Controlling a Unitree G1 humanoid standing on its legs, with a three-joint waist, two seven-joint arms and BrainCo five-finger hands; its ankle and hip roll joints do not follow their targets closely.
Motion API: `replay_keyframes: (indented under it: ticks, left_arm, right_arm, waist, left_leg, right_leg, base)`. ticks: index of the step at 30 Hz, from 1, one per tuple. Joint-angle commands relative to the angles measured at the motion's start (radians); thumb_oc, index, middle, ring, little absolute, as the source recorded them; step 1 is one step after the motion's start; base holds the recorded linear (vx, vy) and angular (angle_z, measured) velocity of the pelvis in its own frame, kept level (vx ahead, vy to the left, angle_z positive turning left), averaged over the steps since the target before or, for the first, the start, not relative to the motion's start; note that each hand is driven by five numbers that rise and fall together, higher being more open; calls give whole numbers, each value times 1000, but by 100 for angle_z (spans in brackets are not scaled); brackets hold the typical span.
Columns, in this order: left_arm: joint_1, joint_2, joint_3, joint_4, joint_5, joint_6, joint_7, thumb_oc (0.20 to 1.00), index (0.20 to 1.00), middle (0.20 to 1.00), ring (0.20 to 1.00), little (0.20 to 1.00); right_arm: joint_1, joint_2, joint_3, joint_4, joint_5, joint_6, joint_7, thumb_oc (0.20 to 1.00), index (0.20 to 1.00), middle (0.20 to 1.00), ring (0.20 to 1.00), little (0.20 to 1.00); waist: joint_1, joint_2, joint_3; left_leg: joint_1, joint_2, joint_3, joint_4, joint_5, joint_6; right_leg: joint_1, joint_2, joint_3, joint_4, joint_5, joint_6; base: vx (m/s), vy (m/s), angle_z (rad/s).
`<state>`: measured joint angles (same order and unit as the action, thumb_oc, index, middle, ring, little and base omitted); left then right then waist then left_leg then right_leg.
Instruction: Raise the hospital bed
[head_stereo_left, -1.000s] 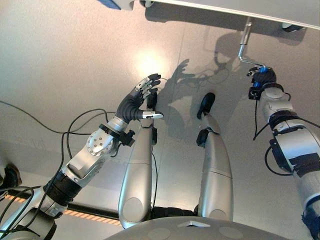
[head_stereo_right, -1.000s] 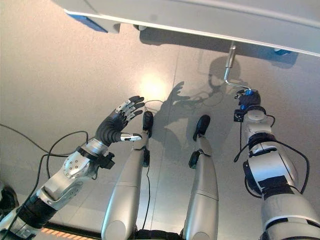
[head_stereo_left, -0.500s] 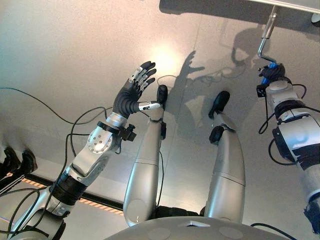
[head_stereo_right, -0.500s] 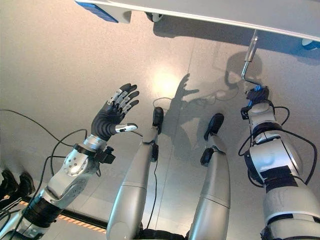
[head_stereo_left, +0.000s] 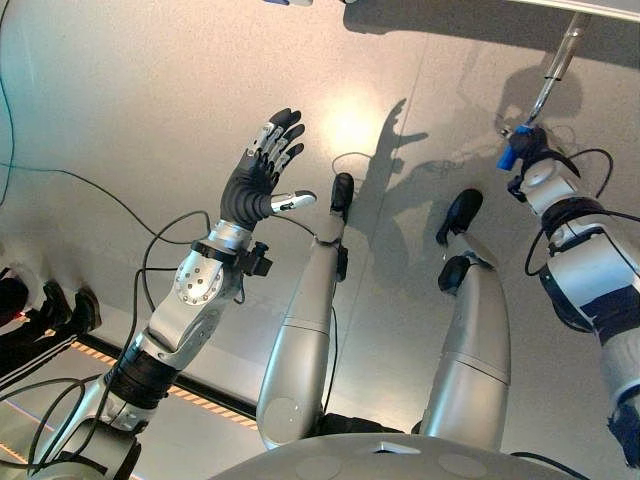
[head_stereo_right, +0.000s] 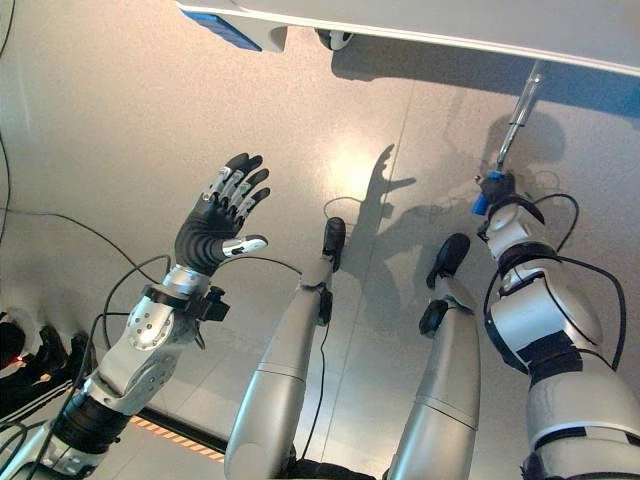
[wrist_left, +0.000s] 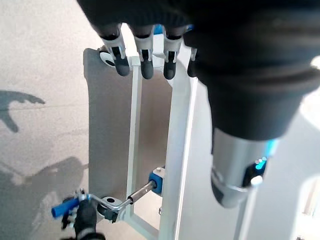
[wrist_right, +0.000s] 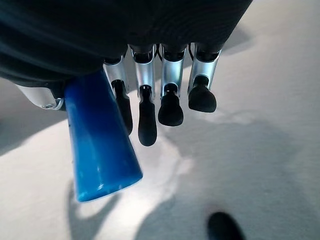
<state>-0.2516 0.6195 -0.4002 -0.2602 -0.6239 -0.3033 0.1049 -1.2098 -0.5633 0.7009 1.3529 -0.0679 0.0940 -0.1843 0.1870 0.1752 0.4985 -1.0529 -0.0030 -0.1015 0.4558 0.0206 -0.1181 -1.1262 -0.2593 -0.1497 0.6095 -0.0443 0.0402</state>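
At upper right, the right hand (head_stereo_left: 527, 152) is curled around the blue handle (wrist_right: 100, 150) of the bed's crank (head_stereo_right: 518, 118). The left hand (head_stereo_left: 258, 180) hangs splayed at centre left, well apart.

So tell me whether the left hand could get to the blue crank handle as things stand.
Probably not. The left hand is raised open over bare floor, far to the side of the crank handle, and the right hand already grips that handle, leaving little room.

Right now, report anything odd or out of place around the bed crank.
Nothing stands out. The right hand is curled round the blue grip of the crank under the bed frame; the left hand hangs open, apart.
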Motion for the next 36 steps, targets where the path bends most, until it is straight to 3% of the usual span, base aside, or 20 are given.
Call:
replay_keyframes:
  ticks: [1,2,3,12,13,18,22,30,36]
  left_arm:
    - [23,21,17,-128,-16,-78,-12,1000,1000,1000,1000,1000]
    - [23,22,16,-128,-17,-82,-13,1000,1000,1000,1000,1000]
    - [12,22,25,-129,-17,-83,-13,1000,1000,1000,1000,1000]
    - [8,32,10,-127,-26,-91,-14,1000,1000,1000,1000,1000]
    - [20,32,13,-127,-23,-97,-12,1000,1000,1000,1000,1000]
    - [46,53,12,-116,5,-105,11,1000,1000,1000,1000,1000]
    - [72,102,0,-103,1,-117,-4,1000,1000,1000,1000,1000]
    - [140,118,48,-111,-26,-116,-55,1000,1000,1000,1000,1000]
    - [201,119,93,-124,-29,-109,-89,1000,1000,1000,1000,1000]
  right_arm:
    - [-8,211,88,-166,-96,-138,57,200,200,200,200,200]
    - [-13,216,89,-170,-93,-145,57,200,200,200,200,200]
    - [-29,214,90,-171,-93,-145,56,200,200,200,200,200]
    - [-29,237,72,-225,-57,-181,28,200,200,200,200,200]
    - [12,223,24,-373,50,-216,-14,200,200,200,200,200]
    - [193,116,-58,-873,201,-312,-64,200,200,200,200,200]
    - [450,23,-193,-1244,288,-413,-69,200,200,200,200,200]
    - [720,-21,-391,-1476,454,-498,-20,200,200,200,200,200]
    - [823,-24,-543,-1509,527,-542,-36,200,200,200,200,200]
  waist:
    - [26,67,21]
    - [27,71,21]
    - [28,73,21]
    - [24,84,21]
    - [13,72,21]
    - [-41,9,21]
    - [-95,-41,21]
    - [-153,-86,21]
    - [-182,-116,21]
  left_leg:
    - [16,-54,15,-23,-20,68]
    - [18,-54,15,-25,-19,67]
    - [-12,-51,13,-34,16,70]
    - [-8,-53,18,-38,21,69]
    - [-1,-47,23,-43,22,70]
    - [18,-29,44,-52,19,72]
    - [77,-13,66,-94,29,69]
    - [178,13,91,-155,43,58]
    - [253,34,104,-193,51,49]
  right_leg:
    - [73,-22,54,33,-50,107]
    - [75,-24,54,34,-51,107]
    - [50,-22,43,19,-18,99]
    - [54,-21,50,12,-13,101]
    - [57,-15,56,5,-7,101]
    - [65,1,66,-19,8,102]
    - [117,17,78,-83,34,111]
    - [208,39,84,-174,67,118]
    - [272,59,91,-225,82,117]
  base:
    - [7,5,3]
    - [5,5,4]
    - [-60,25,-1]
    - [-6,14,-2]
    - [0,0,0]
    - [6,-3,-5]
    - [-24,-14,-15]
    - [-28,-21,-14]
    - [-24,-53,-12]
